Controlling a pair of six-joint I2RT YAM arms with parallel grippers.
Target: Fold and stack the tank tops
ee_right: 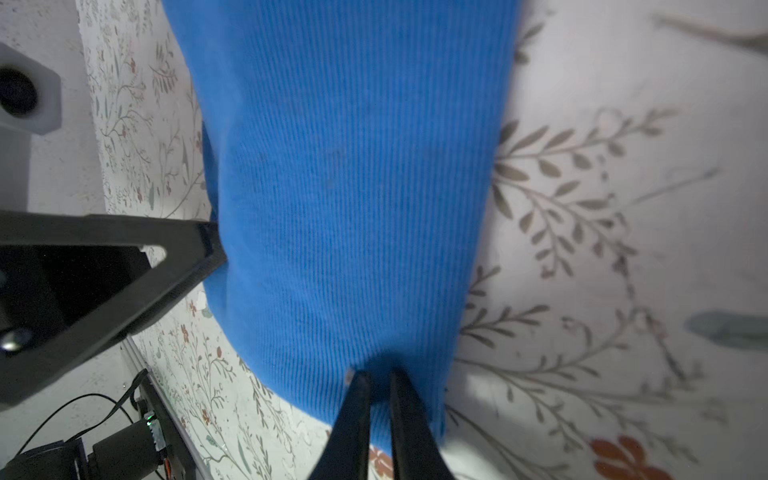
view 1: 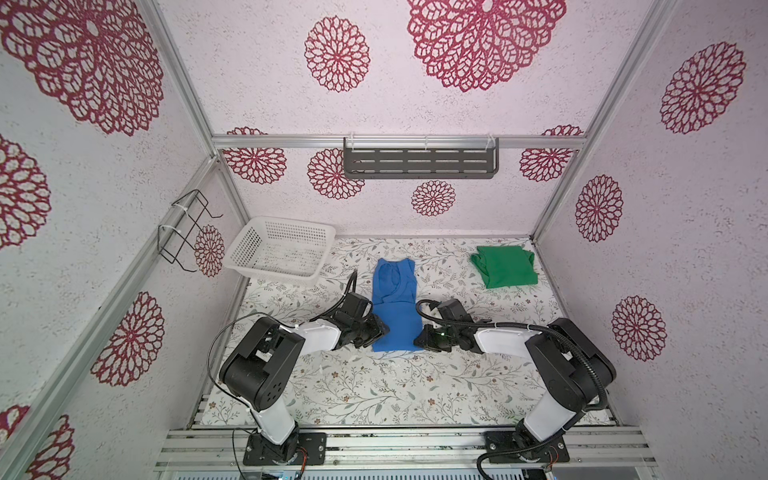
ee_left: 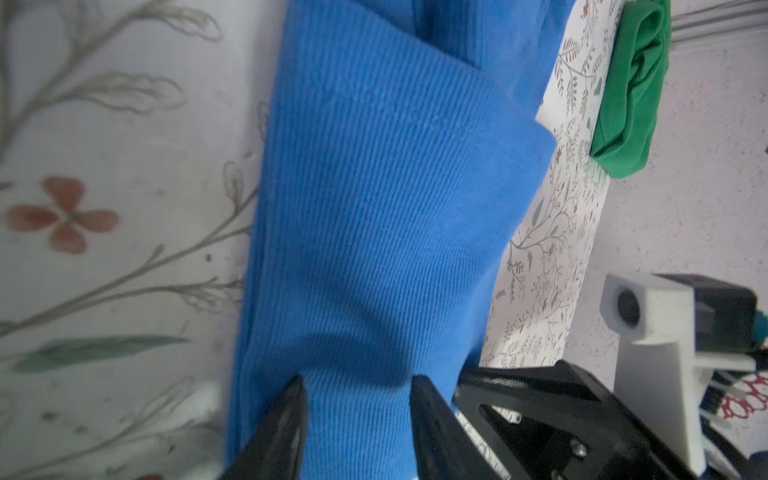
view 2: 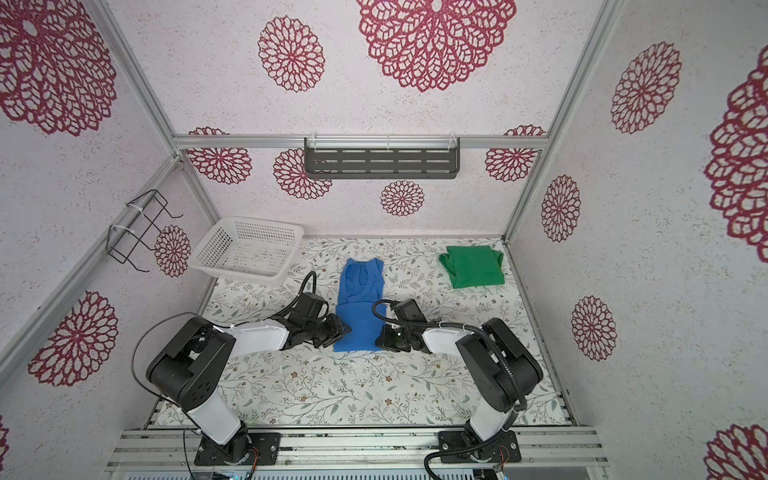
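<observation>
Blue top (view 1: 395, 307) lies as a long strip between both tools. The right gripper (ee_right: 376, 376) is slightly open at its near hem corner. The left gripper (ee_left: 357, 380) straddles the opposite corner, jaws half apart, and I can't tell if it's biting. Paired corners suggest they're set to fold the hem over evenly. The green top (view 1: 505, 266) waits folded, well beyond the right gripper.
</observation>
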